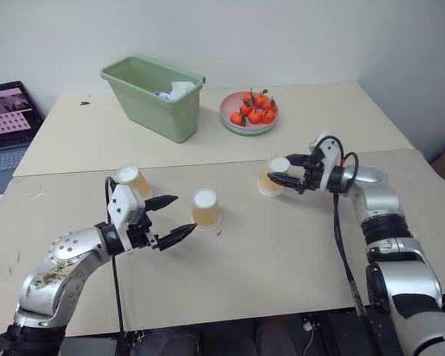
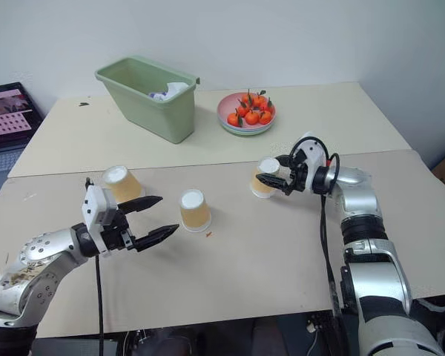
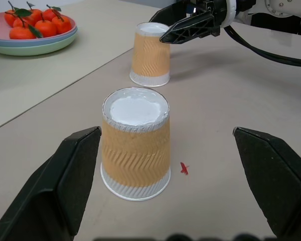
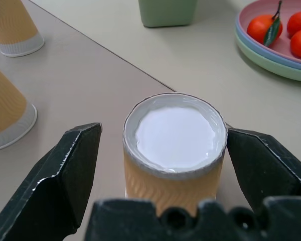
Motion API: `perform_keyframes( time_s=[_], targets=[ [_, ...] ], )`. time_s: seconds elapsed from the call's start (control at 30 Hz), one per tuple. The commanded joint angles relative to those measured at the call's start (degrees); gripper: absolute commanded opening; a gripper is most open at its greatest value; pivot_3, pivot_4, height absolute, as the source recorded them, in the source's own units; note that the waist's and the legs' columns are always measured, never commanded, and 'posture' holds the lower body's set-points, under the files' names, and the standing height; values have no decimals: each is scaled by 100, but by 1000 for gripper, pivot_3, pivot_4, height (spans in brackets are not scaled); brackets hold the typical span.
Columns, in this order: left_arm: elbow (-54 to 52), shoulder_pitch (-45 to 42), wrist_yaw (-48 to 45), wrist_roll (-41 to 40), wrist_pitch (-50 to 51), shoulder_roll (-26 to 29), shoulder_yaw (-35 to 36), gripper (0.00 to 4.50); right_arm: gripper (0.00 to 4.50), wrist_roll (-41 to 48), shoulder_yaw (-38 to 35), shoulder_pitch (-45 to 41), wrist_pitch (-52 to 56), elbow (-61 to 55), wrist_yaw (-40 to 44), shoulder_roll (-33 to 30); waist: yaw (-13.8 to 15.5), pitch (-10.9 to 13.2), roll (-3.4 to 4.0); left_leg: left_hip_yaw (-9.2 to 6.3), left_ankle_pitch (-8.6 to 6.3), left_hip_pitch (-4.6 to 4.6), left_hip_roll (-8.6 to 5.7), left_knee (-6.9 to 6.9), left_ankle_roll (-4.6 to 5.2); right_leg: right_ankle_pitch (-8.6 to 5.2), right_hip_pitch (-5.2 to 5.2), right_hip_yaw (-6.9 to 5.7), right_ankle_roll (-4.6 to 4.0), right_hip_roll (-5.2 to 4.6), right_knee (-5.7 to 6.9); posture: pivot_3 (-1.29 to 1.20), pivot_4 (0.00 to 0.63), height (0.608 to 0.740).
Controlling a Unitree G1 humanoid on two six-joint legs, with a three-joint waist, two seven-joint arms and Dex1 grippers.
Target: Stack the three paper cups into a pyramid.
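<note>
Three paper cups stand upside down, apart from one another, on the near part of the table (image 1: 282, 267). The left cup (image 1: 133, 180) sits just behind the left tool (image 1: 170, 217), whose fingers are spread wide and point at the middle cup (image 1: 205, 208) without touching it. The right tool (image 1: 287, 169) has its fingers apart on either side of the right cup (image 1: 273, 176), not clamped. A green bin (image 1: 156, 96) and a plate of oranges (image 1: 250, 111) stand farther back.

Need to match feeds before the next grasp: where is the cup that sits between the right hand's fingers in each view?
Left eye: the cup, right of centre.
Right eye, right of centre.
Left wrist, upper middle, the farther cup.
Right wrist, centre, between the fingers.
Shared landmark: the pink plate of oranges.
</note>
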Motion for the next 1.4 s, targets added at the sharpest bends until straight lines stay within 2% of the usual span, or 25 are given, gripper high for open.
perform_keyframes(
  time_s=[0.03,0.07,0.17,0.2,0.43,0.67,0.97,1.17,1.3,1.37,1.4],
  targets=[
    [-284,62,106,-23,-116,-2,224,4500,3982,-43,-41,-290,-353,247,130,45,1,0,0,0,0,1,0,0,0,0,0,0,0,0,0,0,150,727],
    [-295,74,123,-27,-114,1,237,4500,3789,-51,-45,-318,-397,309,155,55,2,0,0,0,0,0,0,0,0,0,0,0,0,0,0,0,150,727],
    [-371,163,201,-44,-101,-6,319,4500,2782,-67,-77,-349,-461,393,172,48,0,0,1,0,1,0,0,0,-1,0,-1,0,0,0,1,0,150,727],
    [-394,190,222,-52,-98,-9,344,4500,2781,-79,-86,-355,-479,407,152,41,0,0,1,0,1,0,0,0,-1,0,-1,0,0,0,1,0,150,727],
    [-694,590,557,-141,-39,-150,669,4500,2781,480,-126,27,440,-658,1053,-180,-2,0,2,-1,0,-1,1,-1,-1,0,-5,1,0,0,2,0,150,727],
    [-904,845,716,-92,-79,-237,666,4500,2781,627,401,412,1146,-1931,1539,42,-7,-1,2,-1,-2,2,2,1,2,1,-5,1,-1,0,5,0,150,727],
    [-1054,945,897,-97,-72,-326,692,4500,2781,333,960,255,857,-1761,1710,374,17,-1,2,-2,3,0,2,1,-7,2,-6,1,-3,2,3,0,150,727],
    [-1138,1012,970,-123,-57,-320,741,4500,2781,239,1083,252,659,-1638,1796,485,4,-1,2,-2,3,3,2,0,-7,2,-6,1,-3,2,3,0,150,727],
    [-1128,927,1029,-148,-25,-311,750,4500,2781,125,1064,245,384,-1471,1551,643,-10,-1,2,-2,3,4,3,0,-7,3,-6,1,-4,4,4,0,150,727],
    [-1131,904,1048,-152,-18,-319,732,4500,3766,84,959,153,338,-1257,1298,713,-14,-1,2,-2,3,5,4,0,-8,3,-5,1,-4,4,4,0,150,727],
    [-1130,892,1058,-157,-15,-324,721,4500,3973,80,919,133,299,-1207,1220,728,-12,-1,2,-2,3,6,3,1,-8,3,-5,1,-4,4,4,0,150,727]
  ],
)
